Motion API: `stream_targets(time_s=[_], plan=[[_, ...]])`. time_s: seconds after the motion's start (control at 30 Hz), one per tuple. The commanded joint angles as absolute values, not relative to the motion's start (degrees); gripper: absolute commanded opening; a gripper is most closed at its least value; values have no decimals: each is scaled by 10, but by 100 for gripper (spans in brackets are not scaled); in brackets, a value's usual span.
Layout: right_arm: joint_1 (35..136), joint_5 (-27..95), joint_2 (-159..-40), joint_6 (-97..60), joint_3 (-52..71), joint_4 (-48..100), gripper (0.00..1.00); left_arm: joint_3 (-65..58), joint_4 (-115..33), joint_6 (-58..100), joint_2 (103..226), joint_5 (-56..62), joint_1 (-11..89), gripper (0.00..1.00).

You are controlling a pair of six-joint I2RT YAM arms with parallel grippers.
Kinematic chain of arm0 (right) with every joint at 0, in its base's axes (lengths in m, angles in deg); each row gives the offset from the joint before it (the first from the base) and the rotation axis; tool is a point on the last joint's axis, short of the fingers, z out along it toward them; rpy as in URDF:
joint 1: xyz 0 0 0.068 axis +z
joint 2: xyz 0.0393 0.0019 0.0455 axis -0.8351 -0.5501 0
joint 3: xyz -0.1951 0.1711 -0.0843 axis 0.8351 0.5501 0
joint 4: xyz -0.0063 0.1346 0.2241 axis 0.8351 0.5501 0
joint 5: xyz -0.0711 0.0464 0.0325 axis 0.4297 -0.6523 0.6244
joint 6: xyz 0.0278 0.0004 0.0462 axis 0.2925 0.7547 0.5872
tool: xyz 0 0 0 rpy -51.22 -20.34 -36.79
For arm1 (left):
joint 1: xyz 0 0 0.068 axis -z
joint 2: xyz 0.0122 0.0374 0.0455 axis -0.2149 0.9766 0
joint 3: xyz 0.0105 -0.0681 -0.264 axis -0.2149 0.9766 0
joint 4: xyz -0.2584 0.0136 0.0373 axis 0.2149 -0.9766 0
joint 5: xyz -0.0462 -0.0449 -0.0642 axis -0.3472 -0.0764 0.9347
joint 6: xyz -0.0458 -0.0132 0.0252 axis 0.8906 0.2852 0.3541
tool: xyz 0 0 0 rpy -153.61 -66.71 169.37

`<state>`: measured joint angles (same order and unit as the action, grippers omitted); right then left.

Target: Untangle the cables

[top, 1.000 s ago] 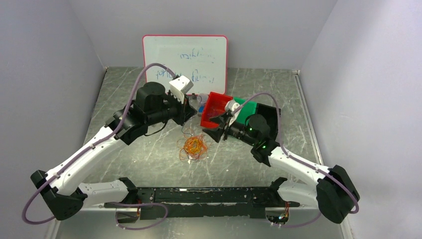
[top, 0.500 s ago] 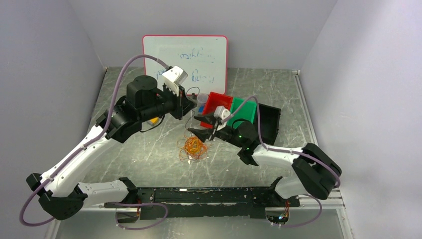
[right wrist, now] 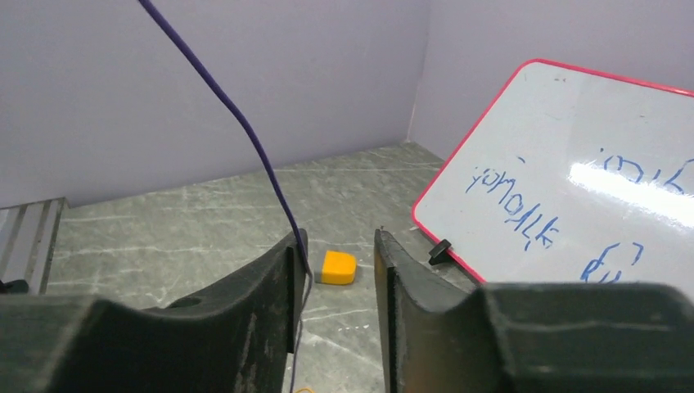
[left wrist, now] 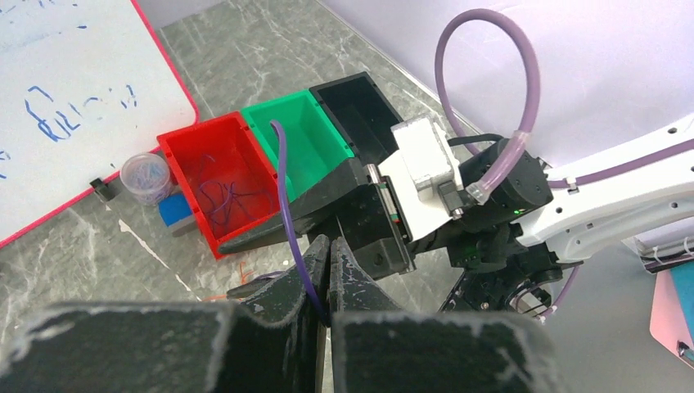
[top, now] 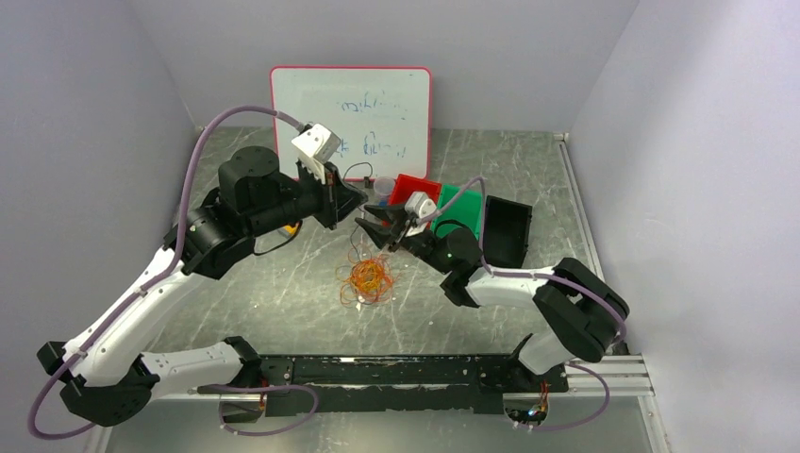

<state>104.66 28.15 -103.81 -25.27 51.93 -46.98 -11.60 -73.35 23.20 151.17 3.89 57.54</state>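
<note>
Between left jaws (pinched): purple cable.

High overview; wrist close-ups sharing whiteboard

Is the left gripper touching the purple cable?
Touching. The left wrist view shows the left gripper with its jaws shut on the purple cable, which runs up from between them.

Bright, even light with soft shadows; glare streaks the whiteboard, near foreground blurred.
</note>
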Motion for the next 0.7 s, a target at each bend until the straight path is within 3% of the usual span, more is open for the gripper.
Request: stream_targets(time_s=[0.0, 0.17, 0.23, 0.3, 0.47, 0.67], plan=[[1049, 283, -1051, -248, 492, -493, 34, -117, -719, 238, 1501, 56, 579, 7], [1049, 272, -1049, -237, 485, -481, 6, -93, -707, 250, 1485, 33, 579, 7], [1050, 278, -1038, -234, 488, -472, 1, -70, -695, 262, 1470, 16, 579, 7], [1049, 297, -1018, -230, 489, -444, 0, -41, -682, 280, 1455, -11, 579, 11], [1049, 373, -941, -228, 450, -231, 0, 57, -645, 332, 1418, -65, 579, 38], [1042, 467, -895, -149, 406, -41, 0, 162, -584, 366, 1393, -80, 579, 58]])
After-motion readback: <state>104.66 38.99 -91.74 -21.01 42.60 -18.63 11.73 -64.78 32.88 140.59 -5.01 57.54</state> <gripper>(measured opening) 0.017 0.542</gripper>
